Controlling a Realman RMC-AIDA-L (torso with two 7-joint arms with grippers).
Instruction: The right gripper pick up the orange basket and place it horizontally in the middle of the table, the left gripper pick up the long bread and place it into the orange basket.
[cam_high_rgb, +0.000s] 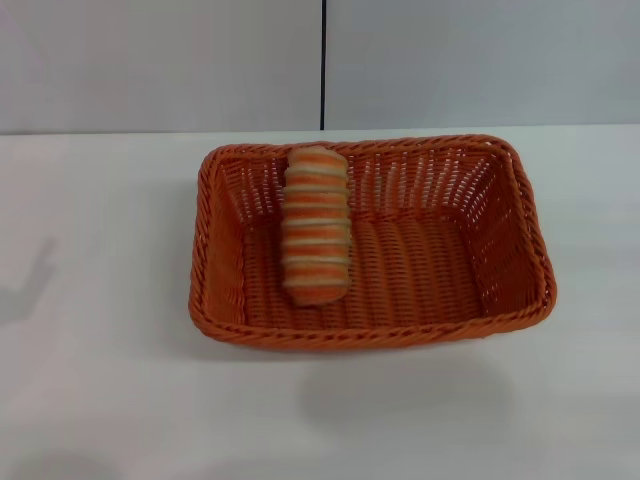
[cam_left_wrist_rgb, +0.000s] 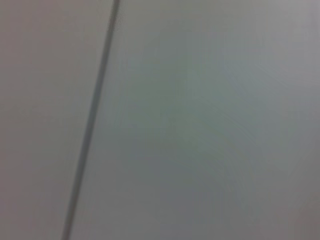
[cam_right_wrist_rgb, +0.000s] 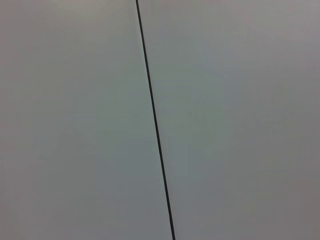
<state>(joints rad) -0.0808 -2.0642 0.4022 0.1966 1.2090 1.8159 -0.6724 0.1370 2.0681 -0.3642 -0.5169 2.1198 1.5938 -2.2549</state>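
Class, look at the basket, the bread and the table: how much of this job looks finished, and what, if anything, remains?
Both steps look done. The orange basket lies lengthwise across the middle of the table, and the long bread rests inside it, towards its left end, one end propped on the far wall. Nothing is in hand: neither gripper shows, and both wrist views show only grey wall. Nothing visible is left.

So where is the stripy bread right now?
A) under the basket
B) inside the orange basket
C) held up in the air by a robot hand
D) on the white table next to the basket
B: the long bread lies inside the orange basket, in its left half, one end leaning on the far wall; no gripper shows in any view.
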